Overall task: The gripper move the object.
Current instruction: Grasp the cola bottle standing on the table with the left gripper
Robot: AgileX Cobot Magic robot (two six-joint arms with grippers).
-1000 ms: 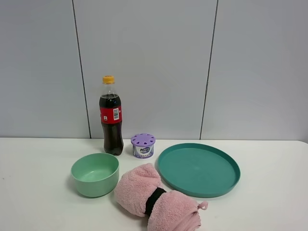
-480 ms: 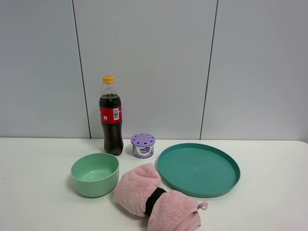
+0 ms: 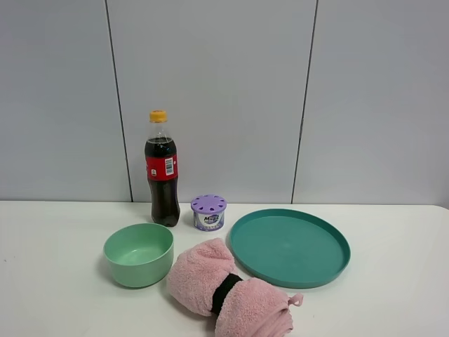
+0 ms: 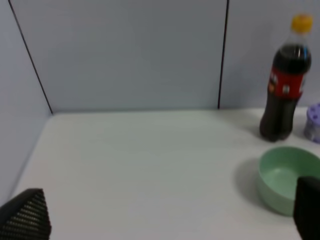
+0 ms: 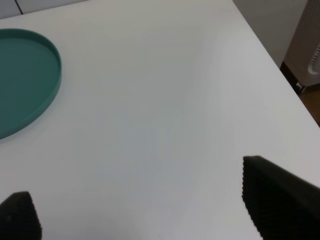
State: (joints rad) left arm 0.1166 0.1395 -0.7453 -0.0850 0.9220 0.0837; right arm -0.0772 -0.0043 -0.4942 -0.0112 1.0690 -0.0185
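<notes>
Since neither arm shows in the high view, the wrist views alone tell the grip: the left gripper [image 4: 166, 216] has its jaws spread wide with only bare bench [image 3: 49, 281] between them. The right gripper [image 5: 150, 205] likewise stands with jaws apart, holding nothing, well away from the teal plate [image 3: 289, 247]. Nearest the front edge of the bench lies a rolled pink towel [image 3: 228, 288] bound by a black band. Just behind it sit the green bowl [image 3: 139, 254] on the left and the plate on the right. Farther back stands the small purple-lidded tub [image 3: 209, 213], and just beside it on the left is the cola bottle [image 3: 162, 172]. The bottle is upright, capped and untouched, close to the grey wall [image 3: 210, 91] and directly behind the bowl. The move looks not yet begun, and the left gripper seems the better placed, since its camera shows the bowl and the bottle at the right edge of its view. To do the approach well, it should probably travel high enough to clear the bowl's rim. It can then come in level from the open left side, so the far jaw does not knock the tub. Closing on the straight part of the body around the red label, rather than the narrow neck, should give a firmer hold. A tall, full bottle may tip easily, so it is best gripped squarely and lifted straight up before being carried anywhere.
</notes>
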